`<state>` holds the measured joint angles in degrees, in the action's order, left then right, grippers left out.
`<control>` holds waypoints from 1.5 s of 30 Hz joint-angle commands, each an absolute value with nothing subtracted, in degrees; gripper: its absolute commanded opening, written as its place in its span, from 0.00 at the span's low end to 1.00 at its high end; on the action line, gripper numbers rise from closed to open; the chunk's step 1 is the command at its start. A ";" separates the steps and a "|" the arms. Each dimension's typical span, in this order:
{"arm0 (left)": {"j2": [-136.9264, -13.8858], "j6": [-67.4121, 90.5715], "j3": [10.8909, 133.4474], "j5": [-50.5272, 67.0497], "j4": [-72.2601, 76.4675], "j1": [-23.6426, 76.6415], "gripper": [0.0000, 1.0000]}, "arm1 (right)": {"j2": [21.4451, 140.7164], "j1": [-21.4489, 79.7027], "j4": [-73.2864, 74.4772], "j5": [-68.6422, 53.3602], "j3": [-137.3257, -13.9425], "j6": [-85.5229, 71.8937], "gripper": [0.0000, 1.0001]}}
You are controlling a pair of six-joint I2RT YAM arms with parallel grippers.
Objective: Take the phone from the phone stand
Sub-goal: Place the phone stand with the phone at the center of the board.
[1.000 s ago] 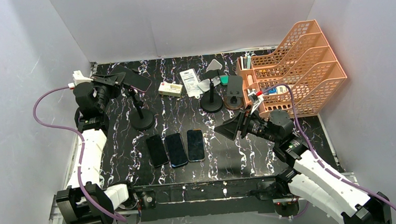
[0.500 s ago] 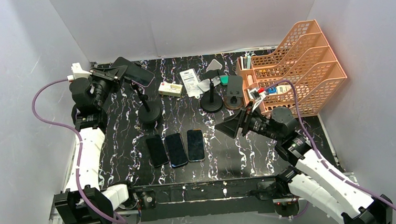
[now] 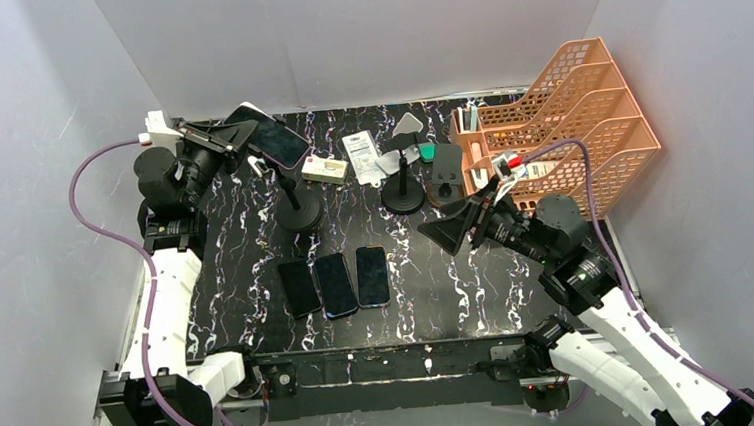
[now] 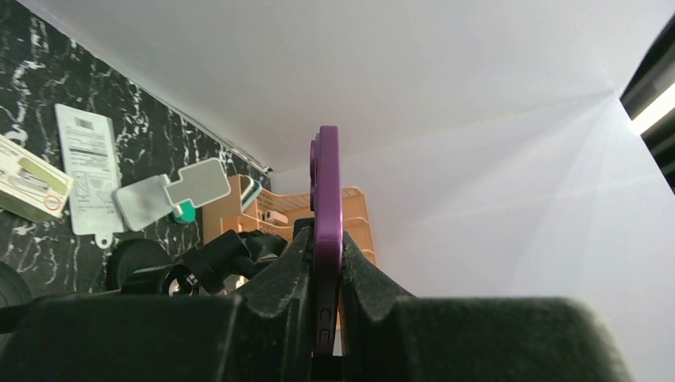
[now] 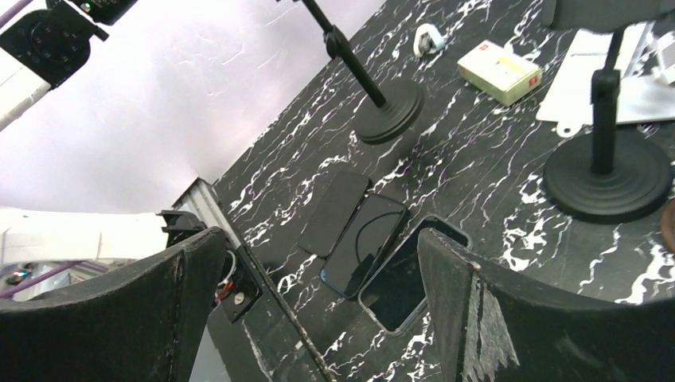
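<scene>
Left gripper (image 4: 326, 314) clamped on purple phone (image 3: 269, 135) at its stand (image 3: 298, 210); extraction underway, next likely pull clear; right gripper (image 3: 452, 235) wide open, empty.

Black tabletop with white marbling (image 3: 429, 300). Resting on it: three dark phones side by side near the front (image 3: 335, 282); two black round-based stands (image 3: 300, 216) (image 3: 403, 199); small cream box (image 3: 325, 168); white labelled packet (image 3: 360, 154); orange mesh file rack at right (image 3: 563, 130).
</scene>
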<state>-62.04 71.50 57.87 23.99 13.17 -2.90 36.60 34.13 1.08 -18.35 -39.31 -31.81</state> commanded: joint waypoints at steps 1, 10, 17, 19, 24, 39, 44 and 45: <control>-56.88 74.14 62.90 26.07 20.29 -0.92 0.00 | 35.26 34.04 5.30 -15.16 -44.65 -26.37 0.98; -57.30 71.46 62.68 22.31 18.56 9.74 0.00 | 32.13 34.03 9.42 -12.75 -46.52 -23.98 0.97; -59.57 70.42 64.54 20.62 18.54 17.51 0.00 | 29.95 34.02 14.44 -10.78 -49.12 -21.02 0.98; -60.45 69.96 65.11 19.69 18.54 20.49 0.00 | 29.08 34.01 16.43 -9.76 -50.08 -20.01 0.98; -62.47 67.87 66.02 16.48 17.93 27.72 0.00 | 26.17 34.05 18.77 -6.02 -50.68 -19.86 0.98; -73.43 62.37 70.05 9.17 20.43 45.01 0.00 | 20.56 34.02 23.10 1.14 -51.99 -20.54 0.98; -75.74 61.50 70.21 7.94 21.39 48.02 0.00 | 20.03 34.02 23.64 1.49 -51.66 -20.21 0.98; -76.42 61.44 70.37 7.97 21.62 48.39 0.00 | 20.09 34.04 23.64 1.49 -51.60 -20.17 0.98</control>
